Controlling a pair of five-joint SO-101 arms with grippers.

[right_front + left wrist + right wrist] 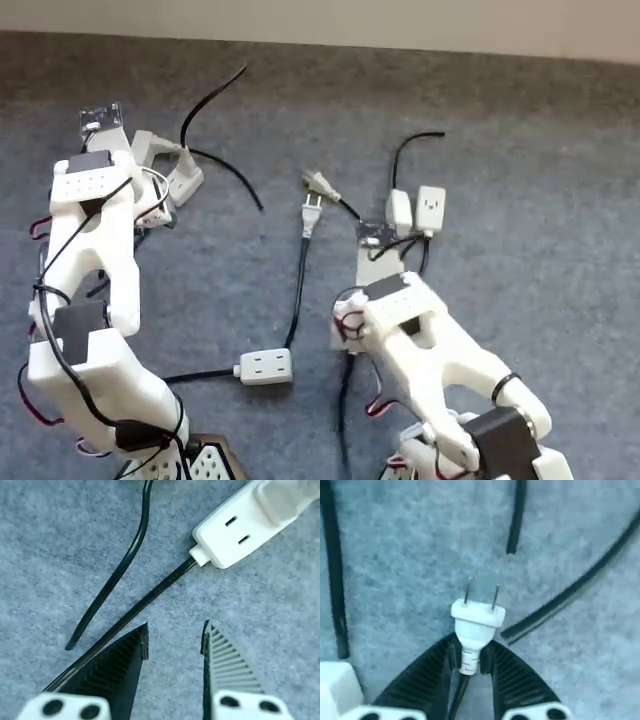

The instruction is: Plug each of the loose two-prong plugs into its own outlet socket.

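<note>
The left gripper (175, 631) hangs released over the surface (520, 150), near the left socket (230, 530). In the middle, a white plug (311, 213) and a grey plug (320, 184) lie loose. The right gripper (471, 650) grasps the held plug (476, 617) near the middle socket. One plug looks seated in the left socket.

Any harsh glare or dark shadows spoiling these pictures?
High view: soft, even light, only faint shadows on the carpet. Left wrist view: the white socket is bright but without glare. Right wrist view: the plug between the fingers throws hardly any shadow.
</note>
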